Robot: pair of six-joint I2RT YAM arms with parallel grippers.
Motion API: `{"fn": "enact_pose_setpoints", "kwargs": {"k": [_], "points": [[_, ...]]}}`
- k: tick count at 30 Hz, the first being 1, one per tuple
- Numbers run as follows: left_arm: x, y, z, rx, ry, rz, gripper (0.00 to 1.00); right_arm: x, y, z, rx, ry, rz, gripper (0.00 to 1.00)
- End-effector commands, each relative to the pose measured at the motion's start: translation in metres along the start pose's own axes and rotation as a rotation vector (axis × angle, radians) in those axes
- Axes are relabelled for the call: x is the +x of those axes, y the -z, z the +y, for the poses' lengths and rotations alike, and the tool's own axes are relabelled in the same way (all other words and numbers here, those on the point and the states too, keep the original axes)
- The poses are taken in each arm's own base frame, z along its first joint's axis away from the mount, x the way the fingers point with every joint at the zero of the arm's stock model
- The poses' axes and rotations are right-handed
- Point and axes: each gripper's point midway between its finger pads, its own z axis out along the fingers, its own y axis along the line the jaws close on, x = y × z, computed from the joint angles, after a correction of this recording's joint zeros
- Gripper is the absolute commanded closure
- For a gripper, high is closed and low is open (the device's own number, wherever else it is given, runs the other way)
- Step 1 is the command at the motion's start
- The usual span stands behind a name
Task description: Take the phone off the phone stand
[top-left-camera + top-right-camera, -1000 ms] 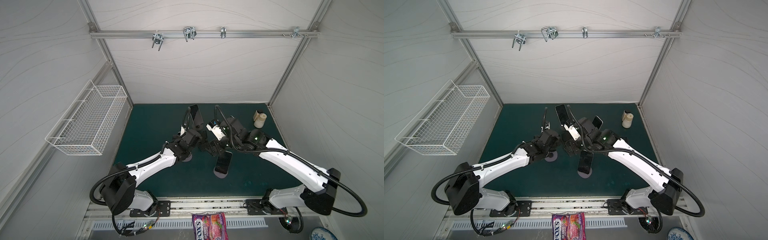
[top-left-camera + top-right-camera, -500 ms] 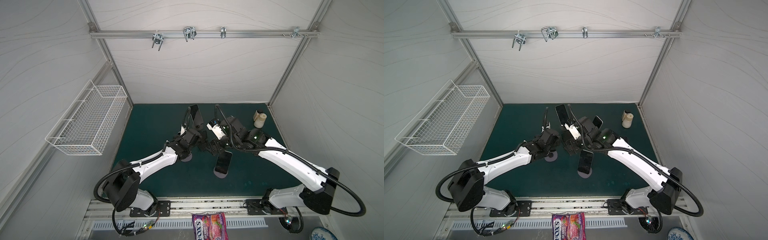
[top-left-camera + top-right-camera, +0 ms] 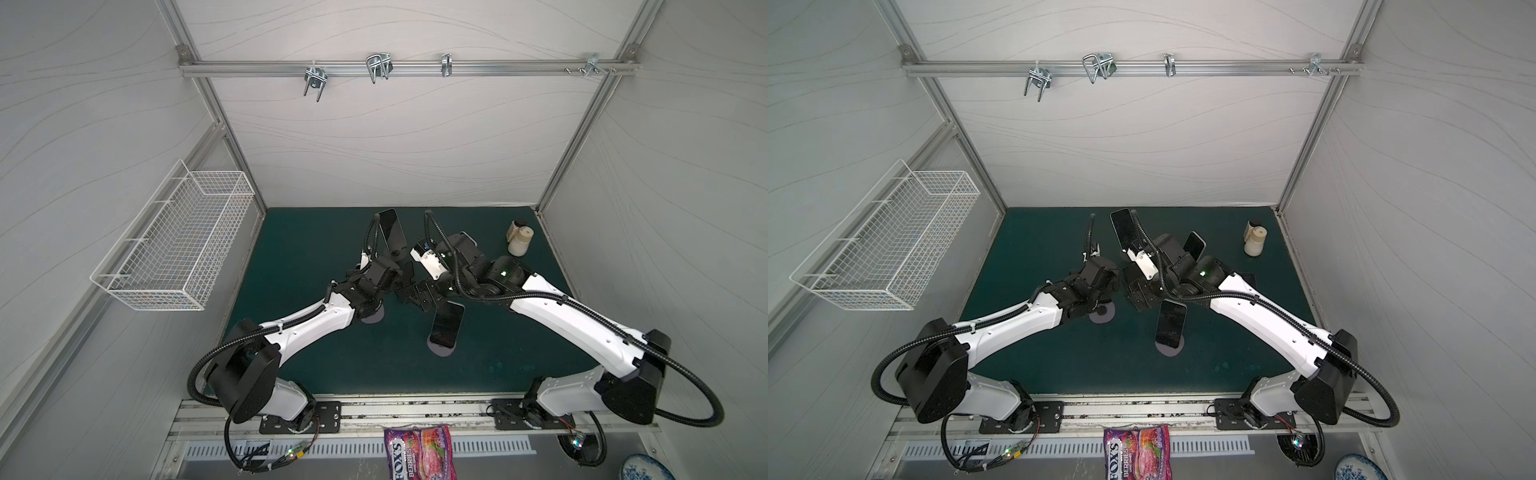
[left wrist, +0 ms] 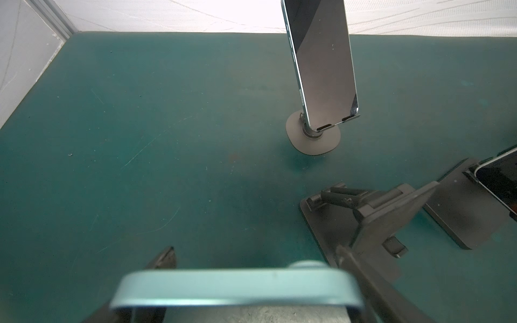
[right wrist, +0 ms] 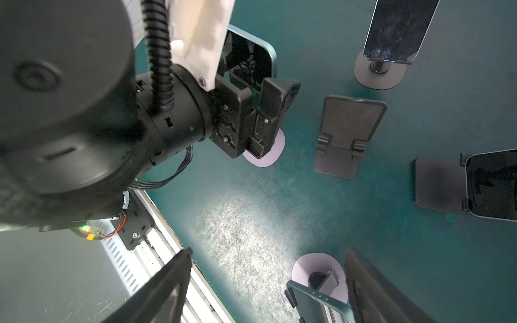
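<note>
"FOX'S BERRIES" on the candy bag [image 3: 417,453]

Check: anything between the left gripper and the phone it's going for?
Nothing visible. In the left wrist view the top edge of the light-blue phone sits between the fingers of the left gripper; the empty folding stand stands beside it, outside the gap.

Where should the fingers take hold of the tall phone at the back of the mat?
By its two long edges, in the upper half, coming down from above. The phone stands upright on end, its bottom edge caught in the two hooks of the stand, so only the top and sides are free.
</note>
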Motion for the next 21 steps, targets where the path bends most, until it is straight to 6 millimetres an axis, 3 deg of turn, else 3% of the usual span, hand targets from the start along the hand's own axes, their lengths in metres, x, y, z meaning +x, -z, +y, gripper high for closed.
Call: {"fn": "enact_pose_setpoints", "kwargs": {"k": [1, 21], "points": [[-0.011, -0.003, -0.007, 0.011, 0.04, -0.017, 0.1, 0.0, -0.003, 0.001, -0.016, -0.013, 0.003, 0.13], [-0.001, -0.009, -0.007, 0.008, 0.034, 0.007, 0.16, 0.01, -0.011, 0.004, -0.046, -0.035, 0.031, 0.14]]}}
